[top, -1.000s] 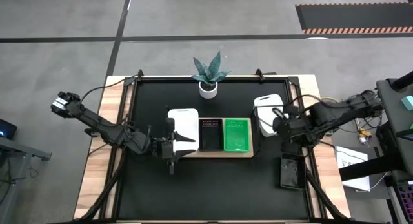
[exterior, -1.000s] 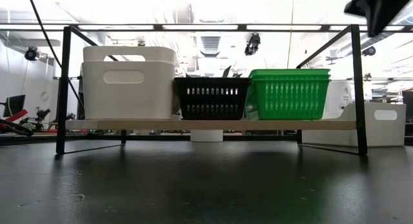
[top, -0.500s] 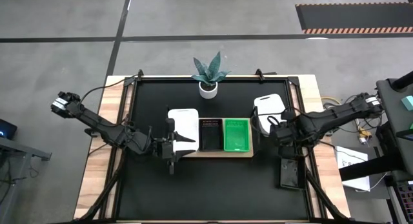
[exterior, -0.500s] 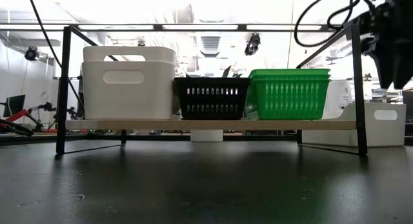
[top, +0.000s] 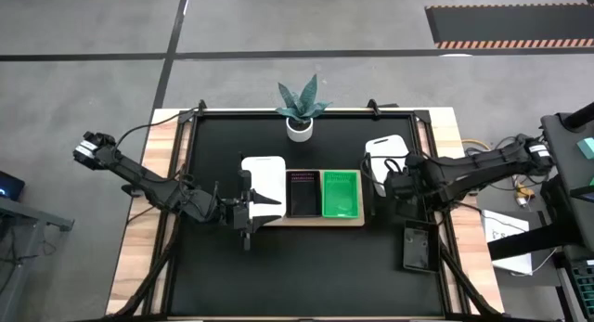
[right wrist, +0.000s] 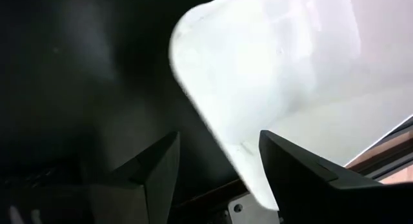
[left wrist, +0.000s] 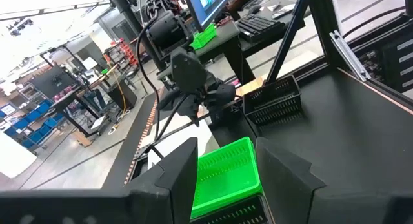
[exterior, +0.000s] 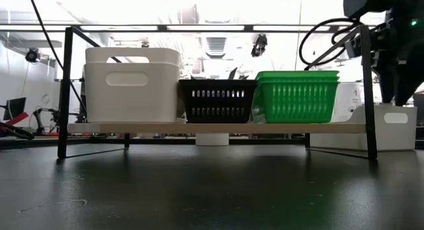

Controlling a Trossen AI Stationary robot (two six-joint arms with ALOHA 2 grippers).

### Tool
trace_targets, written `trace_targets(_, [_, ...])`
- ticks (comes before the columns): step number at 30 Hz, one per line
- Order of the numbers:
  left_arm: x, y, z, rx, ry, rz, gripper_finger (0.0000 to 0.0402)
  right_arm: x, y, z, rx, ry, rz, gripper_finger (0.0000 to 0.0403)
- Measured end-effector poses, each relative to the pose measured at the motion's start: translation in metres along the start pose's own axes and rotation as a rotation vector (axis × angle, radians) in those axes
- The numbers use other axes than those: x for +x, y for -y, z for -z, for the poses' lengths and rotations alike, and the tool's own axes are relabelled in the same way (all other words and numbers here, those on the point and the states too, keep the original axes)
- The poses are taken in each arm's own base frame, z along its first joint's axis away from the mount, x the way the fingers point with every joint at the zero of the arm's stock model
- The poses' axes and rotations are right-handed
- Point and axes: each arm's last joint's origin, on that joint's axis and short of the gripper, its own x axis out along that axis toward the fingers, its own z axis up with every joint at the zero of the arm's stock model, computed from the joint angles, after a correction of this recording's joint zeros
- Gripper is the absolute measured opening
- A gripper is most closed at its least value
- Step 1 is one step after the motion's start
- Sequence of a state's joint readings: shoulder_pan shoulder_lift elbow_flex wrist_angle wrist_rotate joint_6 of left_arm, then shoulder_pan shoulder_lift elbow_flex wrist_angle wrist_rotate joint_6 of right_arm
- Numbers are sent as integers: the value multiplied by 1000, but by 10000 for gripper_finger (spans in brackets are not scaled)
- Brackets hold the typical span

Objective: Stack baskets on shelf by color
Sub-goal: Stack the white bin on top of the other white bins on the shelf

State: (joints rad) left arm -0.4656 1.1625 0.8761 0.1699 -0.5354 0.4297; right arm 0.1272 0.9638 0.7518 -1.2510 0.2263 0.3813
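Right gripper [top: 388,186]: fingers spread apart, nothing between them. It hangs over the near rim of a loose white basket [top: 384,160] that sits on the black table mat [top: 306,257], just off the right end of the shelf [top: 311,220]. In the right wrist view the fingers [right wrist: 293,175] stand wide either side of the basket's rounded corner [right wrist: 271,82], not gripping it. In the low view the same gripper [exterior: 397,64] shows at right, above the white basket [exterior: 391,127]

Left gripper [top: 249,208]: at the left end of the shelf, beside the white basket stack [top: 264,178]. Fingers [left wrist: 177,179] parted in the wrist view; nothing between them

Shelf, left to right in the low view: white stack [exterior: 132,84], black basket [exterior: 217,101], green basket [exterior: 296,96], all side by side on the wooden board [exterior: 218,128]

One more black basket [top: 414,248] lies on the mat, nearer the front edge, at the right

White plant pot [top: 299,127] stands behind the shelf
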Motion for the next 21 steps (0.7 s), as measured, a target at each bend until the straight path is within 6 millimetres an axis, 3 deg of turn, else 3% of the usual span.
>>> trace_targets(12, [0, 0, 0, 2, 1, 1, 141, 11, 0, -1, 10, 9, -19, 174])
trace_targets(21, [0, 0, 0, 2, 1, 1, 141, 19, -5, -4, 29, -59, -62, 97])
